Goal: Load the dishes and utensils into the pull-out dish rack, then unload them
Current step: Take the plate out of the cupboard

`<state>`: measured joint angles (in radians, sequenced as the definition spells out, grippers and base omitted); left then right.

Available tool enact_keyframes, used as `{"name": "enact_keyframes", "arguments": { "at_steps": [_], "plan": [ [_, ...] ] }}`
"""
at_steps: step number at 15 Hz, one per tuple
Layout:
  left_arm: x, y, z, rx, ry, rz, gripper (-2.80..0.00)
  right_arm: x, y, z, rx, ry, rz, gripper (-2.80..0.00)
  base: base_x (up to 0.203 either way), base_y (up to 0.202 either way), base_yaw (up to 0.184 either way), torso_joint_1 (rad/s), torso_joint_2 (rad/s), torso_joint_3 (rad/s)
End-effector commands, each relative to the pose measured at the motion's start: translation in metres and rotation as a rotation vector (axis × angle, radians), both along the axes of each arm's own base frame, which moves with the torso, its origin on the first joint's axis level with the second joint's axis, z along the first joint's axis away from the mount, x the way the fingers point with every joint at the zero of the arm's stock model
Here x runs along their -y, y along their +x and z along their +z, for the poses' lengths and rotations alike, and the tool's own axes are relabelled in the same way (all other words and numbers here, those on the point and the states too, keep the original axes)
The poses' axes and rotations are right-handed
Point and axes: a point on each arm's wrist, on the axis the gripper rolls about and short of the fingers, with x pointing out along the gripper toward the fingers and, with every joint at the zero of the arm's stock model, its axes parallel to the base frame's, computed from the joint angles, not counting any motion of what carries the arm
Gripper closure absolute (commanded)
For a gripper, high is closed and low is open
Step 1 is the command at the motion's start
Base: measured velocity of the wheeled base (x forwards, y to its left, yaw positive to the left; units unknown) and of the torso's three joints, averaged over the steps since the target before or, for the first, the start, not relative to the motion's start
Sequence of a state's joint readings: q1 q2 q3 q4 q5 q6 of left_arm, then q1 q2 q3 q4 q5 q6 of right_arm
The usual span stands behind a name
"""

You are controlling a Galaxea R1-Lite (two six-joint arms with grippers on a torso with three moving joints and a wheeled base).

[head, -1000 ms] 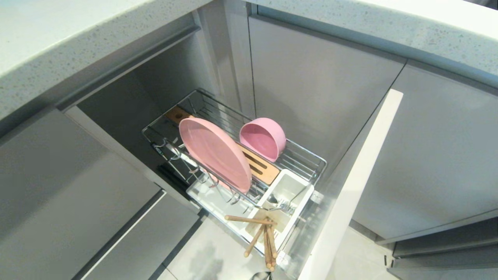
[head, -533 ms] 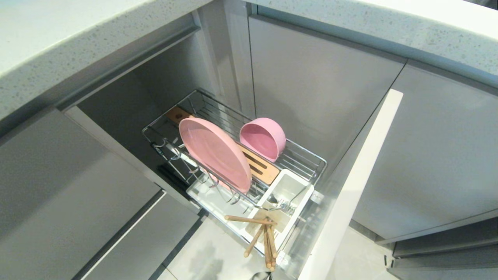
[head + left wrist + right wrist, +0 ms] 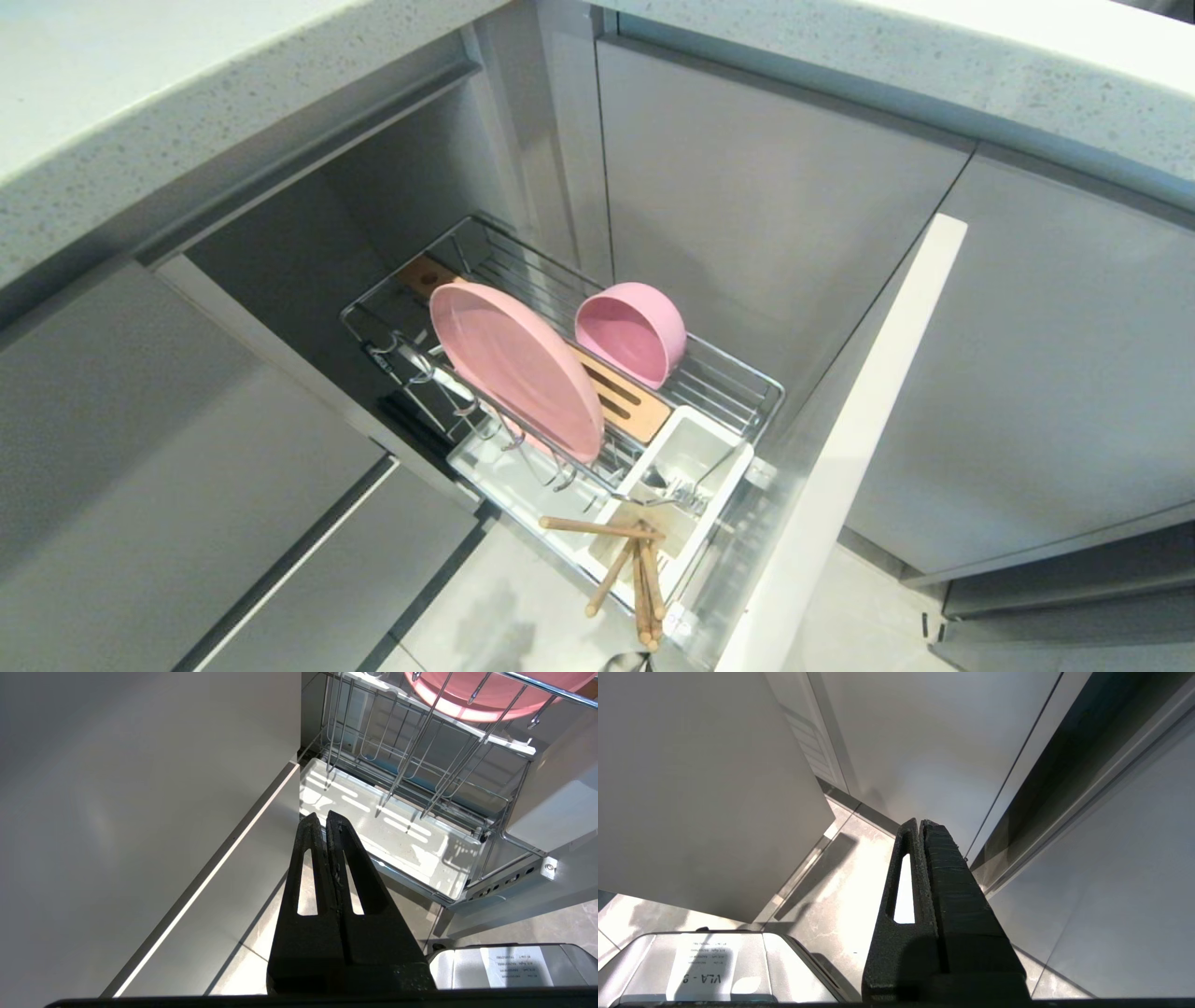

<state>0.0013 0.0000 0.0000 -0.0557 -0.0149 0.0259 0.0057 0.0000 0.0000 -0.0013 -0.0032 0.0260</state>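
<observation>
The pull-out dish rack (image 3: 747,373) stands drawn out of the cabinet beneath the worktop, with its pale grey front panel (image 3: 840,457) at the near end. The pink plate (image 3: 513,369) stands on edge between the upright prongs along the rack's left side rail. The pink bowl (image 3: 633,331) rests tilted on its side against the rack's right side rail, just beyond the slotted wooden strip (image 3: 630,406). The white utensil box (image 3: 733,457) occupies the near right corner of the rack, directly behind the front panel; the chopsticks (image 3: 635,569) stand in it with their ends fanning out over its near edge, and a silver utensil (image 3: 677,490), probably the fork, lies inside the box, though its outline is hard to separate from the wires. Neither arm appears in the head view. The left claw (image 3: 323,817) is fully closed and holds nothing; it hangs low beside the rack's left side, with the white drip tray (image 3: 397,833) ahead of it. The right claw (image 3: 920,825) is likewise closed and empty, parked low over the floor beside the front panel. Judged from this layout, loading is complete and unloading has not begun. The next move calls for raising one arm, opening its claw, and grasping an item, such as the plate by its upper rim.
</observation>
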Motion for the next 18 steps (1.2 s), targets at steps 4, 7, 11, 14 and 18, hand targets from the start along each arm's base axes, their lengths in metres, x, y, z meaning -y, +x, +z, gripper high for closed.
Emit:
{"name": "enact_keyframes", "arguments": {
  "at_steps": [4,7,11,14,18],
  "plan": [
    [0.0000,0.0021,-0.0071,-0.027,0.000,0.000,0.00,0.0000,0.0001,-0.0004,-0.001,0.000,0.001,0.00,0.000,0.000,0.000,0.000,0.00,0.000],
    [0.0000,0.0021,-0.0071,-0.027,0.000,0.000,0.00,0.0000,0.0001,-0.0004,-0.001,0.000,0.001,0.00,0.000,0.000,0.000,0.000,0.00,0.000],
    [0.0000,0.0021,-0.0071,-0.027,0.000,0.000,0.00,0.0000,0.0001,-0.0004,-0.001,0.000,0.001,0.00,0.000,0.000,0.000,0.000,0.00,0.000],
    [0.0000,0.0021,-0.0071,-0.027,0.000,0.000,0.00,0.0000,0.0001,-0.0002,-0.001,0.000,0.001,0.00,0.000,0.000,0.000,0.000,0.00,0.000],
    [0.0000,0.0021,-0.0071,-0.027,0.000,0.000,0.00,0.0000,0.0001,-0.0004,-0.001,0.000,0.001,0.00,0.000,0.000,0.000,0.000,0.00,0.000]
  ]
}}
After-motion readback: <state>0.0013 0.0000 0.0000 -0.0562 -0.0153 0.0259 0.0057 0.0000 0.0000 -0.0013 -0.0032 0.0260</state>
